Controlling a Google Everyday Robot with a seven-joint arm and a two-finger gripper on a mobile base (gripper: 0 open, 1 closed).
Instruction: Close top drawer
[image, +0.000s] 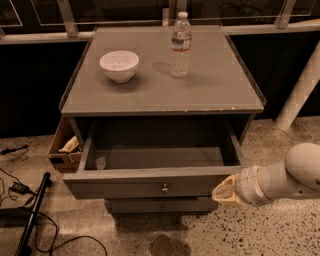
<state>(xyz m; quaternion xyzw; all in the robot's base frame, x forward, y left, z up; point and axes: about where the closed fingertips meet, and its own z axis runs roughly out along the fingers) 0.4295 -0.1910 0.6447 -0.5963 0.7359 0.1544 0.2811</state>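
The top drawer of the grey cabinet is pulled far out. Its flat grey front faces me with a small round metal knob at centre. The inside looks almost empty, with a small pale scrap near its left wall. My gripper comes in from the right on a white arm. Its yellowish tip is at the right end of the drawer front, at about the knob's height. I cannot tell if it touches the front. A lower drawer front shows beneath, closed.
A white bowl and a clear water bottle stand on the cabinet top. A cardboard box with items sits left of the cabinet. Black cables and a rod lie on the speckled floor at left. A white post stands at right.
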